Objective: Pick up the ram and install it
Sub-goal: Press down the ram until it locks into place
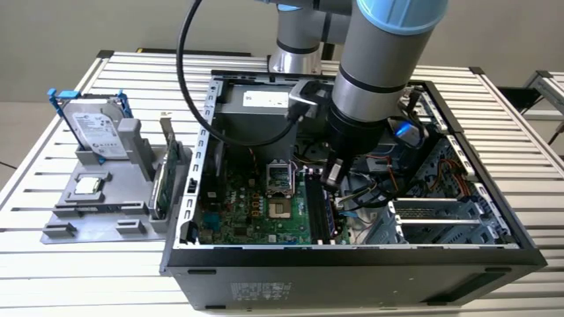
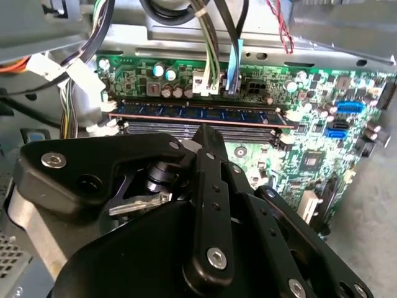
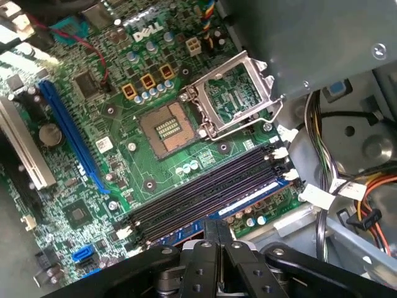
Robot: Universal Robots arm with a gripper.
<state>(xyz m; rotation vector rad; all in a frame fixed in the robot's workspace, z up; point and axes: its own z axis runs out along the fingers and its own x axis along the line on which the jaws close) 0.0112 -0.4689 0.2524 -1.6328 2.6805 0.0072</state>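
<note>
The long, narrow dark blue-green ram [image 2: 198,114] stick already stands in the outermost motherboard memory slot. The black hand [image 2: 201,146] hovers just above it, fingers together, holding nothing, so little remains.

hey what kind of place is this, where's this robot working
Probably a lab or workshop bench set up for computer assembly. An opened desktop computer case lies on a slatted metal table, its green motherboard exposed, and a grey fixture beside it holds a hard drive and other parts.
</note>
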